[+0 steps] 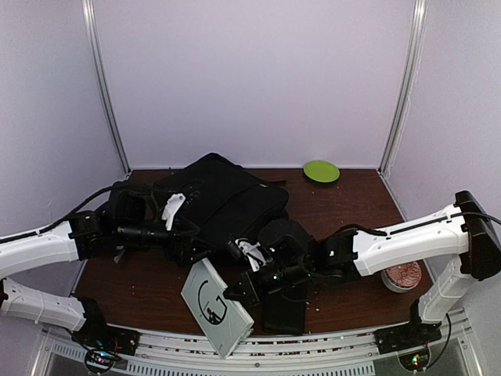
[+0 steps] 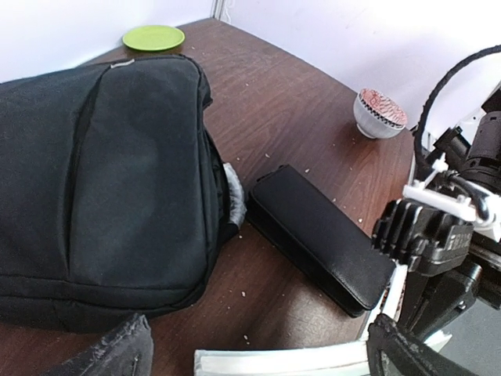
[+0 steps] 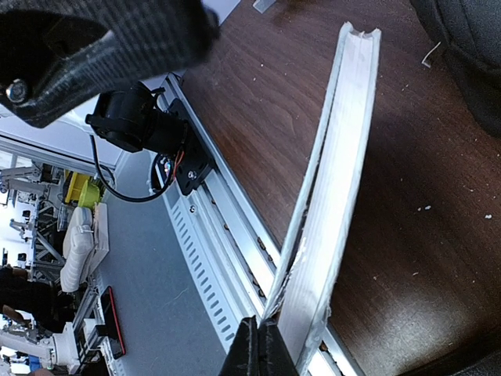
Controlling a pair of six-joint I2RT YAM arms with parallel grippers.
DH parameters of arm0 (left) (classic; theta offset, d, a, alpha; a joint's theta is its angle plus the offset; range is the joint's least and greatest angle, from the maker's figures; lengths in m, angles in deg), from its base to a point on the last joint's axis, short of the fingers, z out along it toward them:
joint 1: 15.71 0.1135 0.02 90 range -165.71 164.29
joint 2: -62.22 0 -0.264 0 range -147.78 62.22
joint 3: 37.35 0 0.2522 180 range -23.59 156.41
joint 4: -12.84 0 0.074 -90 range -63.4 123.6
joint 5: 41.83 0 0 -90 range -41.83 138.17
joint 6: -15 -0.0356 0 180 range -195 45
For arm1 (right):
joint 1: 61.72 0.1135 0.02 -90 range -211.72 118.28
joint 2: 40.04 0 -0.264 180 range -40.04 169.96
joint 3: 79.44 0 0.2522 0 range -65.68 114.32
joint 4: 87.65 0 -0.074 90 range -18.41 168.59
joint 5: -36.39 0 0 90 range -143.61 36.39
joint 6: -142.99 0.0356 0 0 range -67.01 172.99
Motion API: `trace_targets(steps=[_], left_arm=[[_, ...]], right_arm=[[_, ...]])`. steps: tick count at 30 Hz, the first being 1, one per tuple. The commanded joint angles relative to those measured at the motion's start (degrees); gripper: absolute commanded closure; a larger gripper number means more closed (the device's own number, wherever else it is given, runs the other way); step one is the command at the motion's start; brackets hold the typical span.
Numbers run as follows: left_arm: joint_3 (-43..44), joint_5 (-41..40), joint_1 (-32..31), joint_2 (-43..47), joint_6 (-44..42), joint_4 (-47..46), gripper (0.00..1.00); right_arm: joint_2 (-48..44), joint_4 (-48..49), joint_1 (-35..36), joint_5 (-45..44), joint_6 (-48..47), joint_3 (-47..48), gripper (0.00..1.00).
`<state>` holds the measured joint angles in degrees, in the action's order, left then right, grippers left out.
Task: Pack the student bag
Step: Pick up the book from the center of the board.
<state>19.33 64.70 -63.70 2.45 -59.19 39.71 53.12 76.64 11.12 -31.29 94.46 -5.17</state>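
Observation:
The student bag (image 1: 223, 196) is large, black and soft, and lies flat at the back middle of the table; in the left wrist view the bag (image 2: 102, 172) fills the left side. A white book (image 1: 215, 309) is tilted up near the front edge. My right gripper (image 1: 237, 291) is shut, pinching the cover at the book's corner. The right wrist view shows its tips (image 3: 258, 348) closed on the thin cover, with the book (image 3: 337, 180) running away edge-on. My left gripper (image 1: 196, 239) stands open beside the bag. Its fingers (image 2: 109, 352) are wide apart, and the book's edge (image 2: 282, 362) shows low between them.
A slim black case (image 1: 286, 309) lies flat on the table next to the book; in the left wrist view the case (image 2: 321, 235) sits just right of the bag. A green plate (image 1: 321, 171) sits at the back. A patterned bowl (image 1: 403, 278) stands at the right edge.

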Motion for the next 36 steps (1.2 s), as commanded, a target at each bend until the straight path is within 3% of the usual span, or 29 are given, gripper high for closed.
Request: trace_targets(steps=[1, 8, 17, 27, 32, 36], left_arm=[[-2.38, 7.4, 0.86, -1.32, 1.94, -6.5, 0.02], [-1.76, 11.31, 0.97, -3.72, -0.32, -7.12, 0.03], [-8.54, 4.42, 0.97, 6.52, 4.99, -12.06, 0.03], [-23.95, -7.29, 0.97, 14.34, 24.64, -23.43, 0.03], [-32.23, -9.1, 0.97, 15.0, 36.35, -33.2, 0.03], [-33.99, -10.57, 0.92, 16.76, 39.58, -36.53, 0.03]], right_arm=[[-0.34, 1.98, 0.94, 0.98, -2.33, 2.02, 1.0], [-0.5, 0.05, 1.57, 0.2, -4.97, 2.5, 1.0], [-4.21, -5.83, 1.84, -1.78, -9.2, 2.5, 1.0], [-0.25, -4.42, 3.09, 0.35, -7.1, 3.99, 1.0], [1.58, -2.77, 3.84, 0.18, -5.22, 5.6, 1.0], [2.9, -2.34, 3.97, 0.05, -4.52, 6.57, 1.0]])
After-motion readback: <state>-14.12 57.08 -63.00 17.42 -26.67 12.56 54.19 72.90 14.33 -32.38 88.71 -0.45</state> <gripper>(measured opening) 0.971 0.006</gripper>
